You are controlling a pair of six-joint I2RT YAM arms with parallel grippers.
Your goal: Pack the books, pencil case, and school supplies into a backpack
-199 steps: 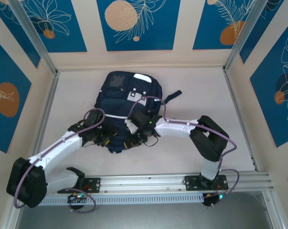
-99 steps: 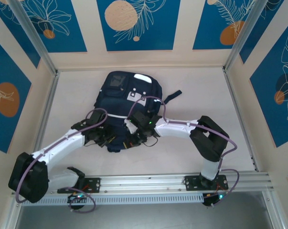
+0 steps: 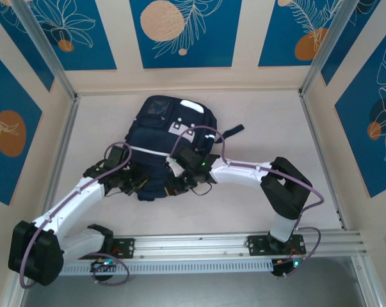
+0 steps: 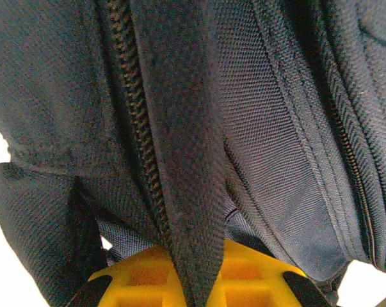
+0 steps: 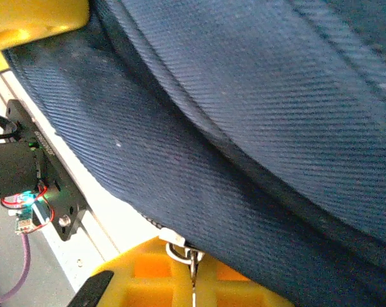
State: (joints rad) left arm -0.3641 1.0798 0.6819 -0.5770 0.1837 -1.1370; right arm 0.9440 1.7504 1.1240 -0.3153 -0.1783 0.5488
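The navy backpack (image 3: pixel 170 131) lies flat in the middle of the table, its white patches facing up. Both arms reach to its near end. My left gripper (image 3: pixel 140 183) is shut on a fold of backpack fabric (image 4: pixel 180 160) beside a dark zipper track (image 4: pixel 138 134), between yellow jaws (image 4: pixel 194 276). My right gripper (image 3: pixel 178 185) is shut on the metal zipper pull (image 5: pixel 185 248), with navy cloth (image 5: pixel 244 128) lying over its yellow jaws (image 5: pixel 194 281). The books, pencil case and school supplies are out of view.
A dark strap (image 3: pixel 233 130) trails off the backpack to the right. An aluminium rail (image 3: pixel 199 245) carrying the arm bases runs along the near edge. Metal posts (image 3: pixel 317 57) and patterned walls close in the table's sides and back.
My left gripper has shut on the backpack's edge. The left arm has swung outward to the left, and the pack's near end has shifted slightly left. The right gripper keeps its hold.
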